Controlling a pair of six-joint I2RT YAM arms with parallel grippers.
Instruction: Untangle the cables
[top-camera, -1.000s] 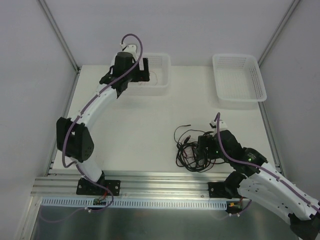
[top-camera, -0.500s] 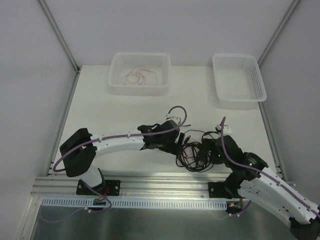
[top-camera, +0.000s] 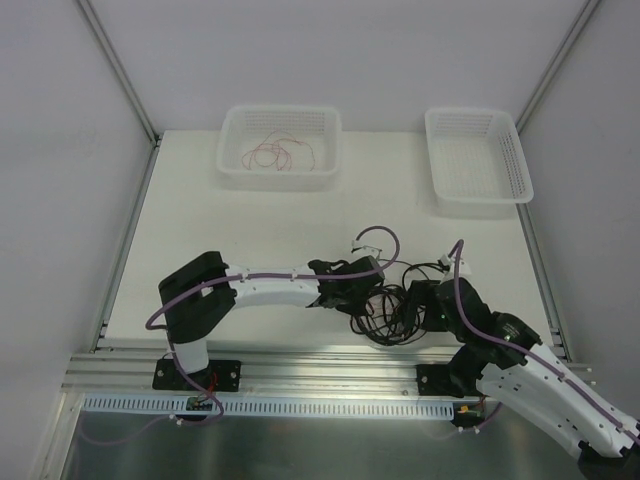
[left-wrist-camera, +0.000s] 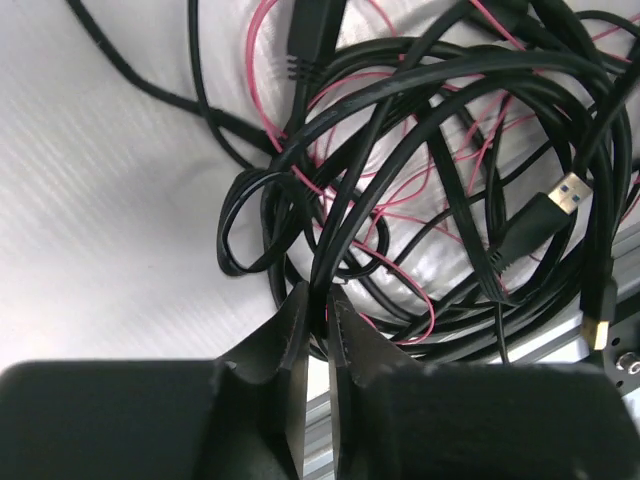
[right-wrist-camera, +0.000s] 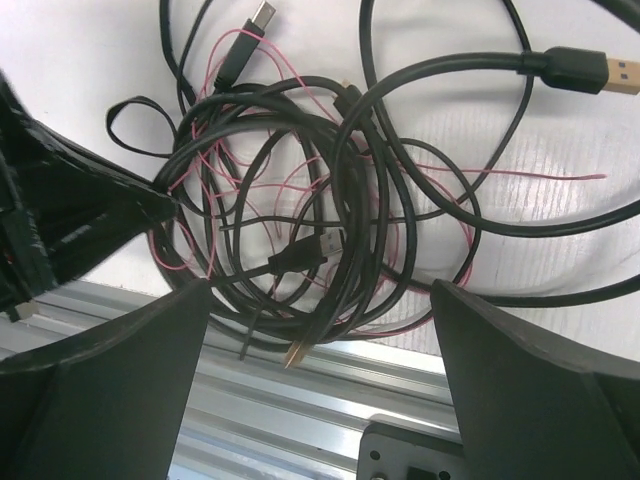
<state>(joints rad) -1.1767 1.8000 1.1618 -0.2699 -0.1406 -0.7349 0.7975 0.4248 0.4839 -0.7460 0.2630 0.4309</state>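
White table (top-camera: 250, 230), aluminium rail (top-camera: 320, 365) along its near edge. Left arm (top-camera: 270, 290) lies low across the table and reaches right; right arm (top-camera: 530, 375) comes in from the near right corner and points left. Both wrists meet at the same spot near the front edge, right of centre. Two white mesh baskets sit at the far edge: left basket (top-camera: 280, 183) has a loose red-pink wire (top-camera: 280, 155) in it, right basket (top-camera: 480, 208) sits well apart to its right. The cables (top-camera: 388, 315) are one tangled heap on the table between the two grippers, close to the rail: many black loops overlapping, with finer red-pink strands threaded through them, and some loops trailing off toward the far side. Left gripper (left-wrist-camera: 318, 297) is at the left edge of the heap, its fingers (left-wrist-camera: 290, 340) pinched nearly together on a black strand where several loops cross, so it is grasping the cables. Right gripper (right-wrist-camera: 320, 290) is over the right side of the heap with its jaws spread wide, nothing between them, no contact visible. A black USB plug with a gold tip (left-wrist-camera: 565, 195) lies on the loops in the left wrist view. Another gold-tipped plug (right-wrist-camera: 620, 72) is at the upper right of the right wrist view, and a smaller plug (right-wrist-camera: 262, 15) sits at the top of that view.
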